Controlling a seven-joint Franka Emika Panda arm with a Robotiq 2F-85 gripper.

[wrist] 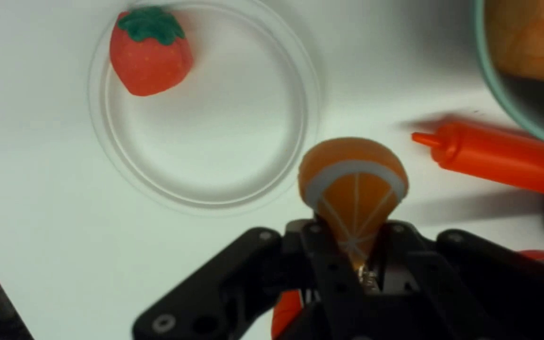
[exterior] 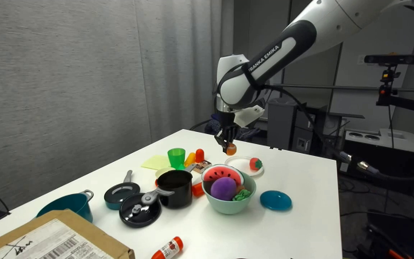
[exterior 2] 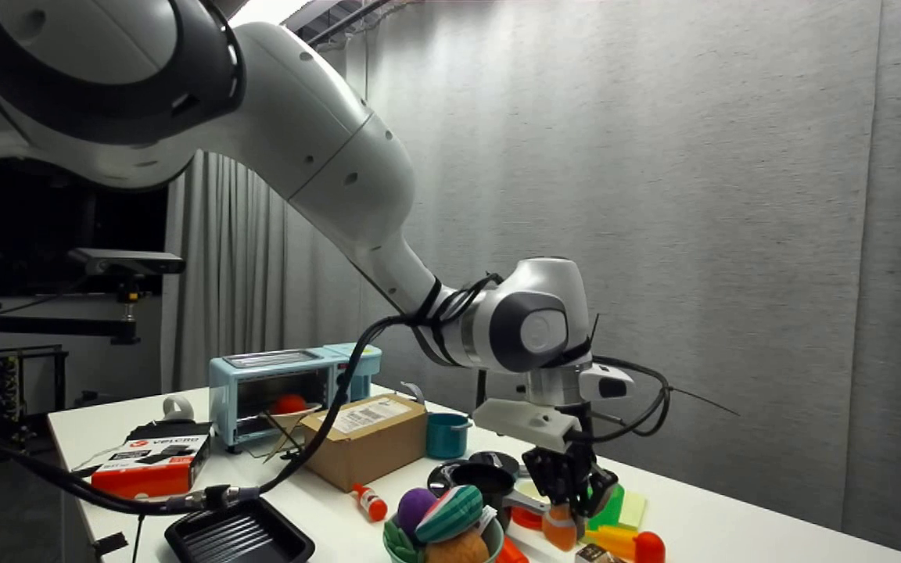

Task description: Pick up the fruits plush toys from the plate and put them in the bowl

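Observation:
My gripper (exterior: 226, 143) is shut on an orange-slice plush toy (exterior: 231, 149), held above the table. In the wrist view the orange toy (wrist: 353, 189) is pinched between the fingertips (wrist: 356, 231), just beside the plate's edge. The white plate (wrist: 206, 146) holds a red strawberry toy (wrist: 151, 61) near its rim; the strawberry also shows in an exterior view (exterior: 255, 164). The mint-green bowl (exterior: 228, 207) holds a watermelon slice (exterior: 223, 173), a purple toy (exterior: 223, 189), a green leafy piece (exterior: 242, 195) and an orange-brown toy (exterior 2: 458, 549). The plate is out of sight in an exterior view.
A black pot (exterior: 174, 190) stands beside the bowl. A red bottle (wrist: 503, 156) lies between pot and bowl. A blue disc (exterior: 276, 200) lies near the bowl. A green cup (exterior: 176, 158), a teal pot (exterior: 67, 203) and a cardboard box (exterior 2: 364, 442) are also on the table.

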